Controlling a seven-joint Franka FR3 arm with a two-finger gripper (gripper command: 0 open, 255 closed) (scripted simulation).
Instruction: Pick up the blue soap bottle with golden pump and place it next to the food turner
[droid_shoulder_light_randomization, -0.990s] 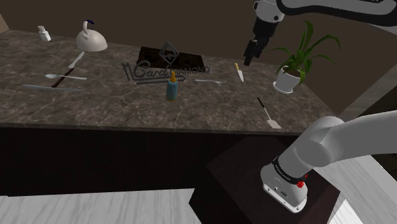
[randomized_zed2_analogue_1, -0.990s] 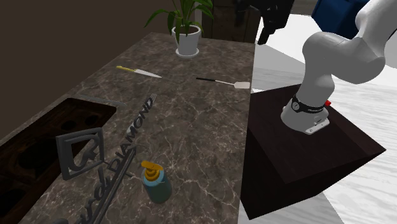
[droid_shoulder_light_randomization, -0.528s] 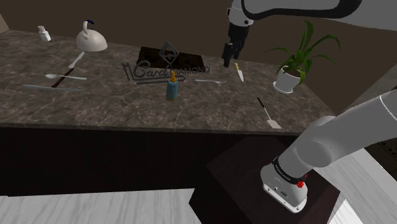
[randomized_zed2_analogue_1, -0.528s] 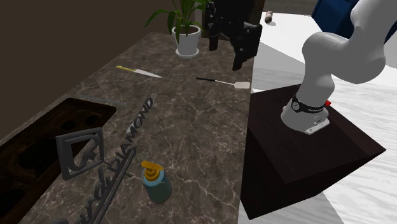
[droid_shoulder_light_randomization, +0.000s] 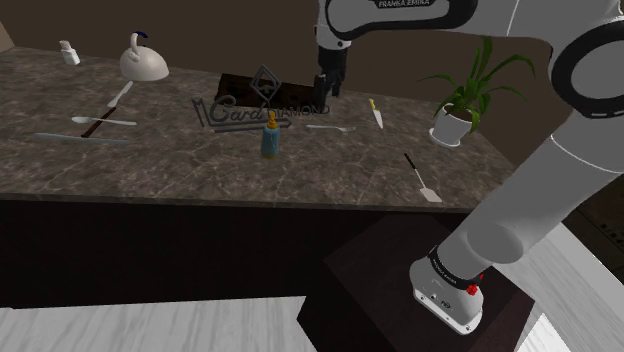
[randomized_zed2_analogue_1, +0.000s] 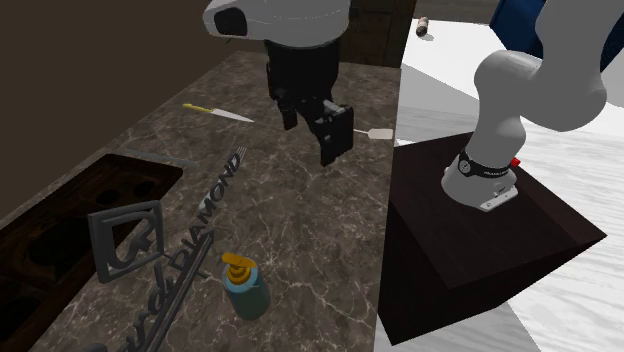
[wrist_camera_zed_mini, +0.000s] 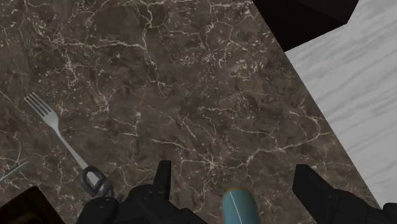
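Fingers (wrist_camera_zed_mini: 163, 182) spread apart, well clear of blue soap bottle (wrist_camera_zed_mini: 238, 207).

Arches the white arm (droid_shoulder_light_randomization: 520, 200) high from its base and over toward the shoulder view's left. Hangs the black gripper (droid_shoulder_light_randomization: 326, 84) pointing down above the worktop (droid_shoulder_light_randomization: 180, 160), clear of it. Shows the fingers (wrist_camera_zed_mini: 161, 181) wide apart, clasping nothing
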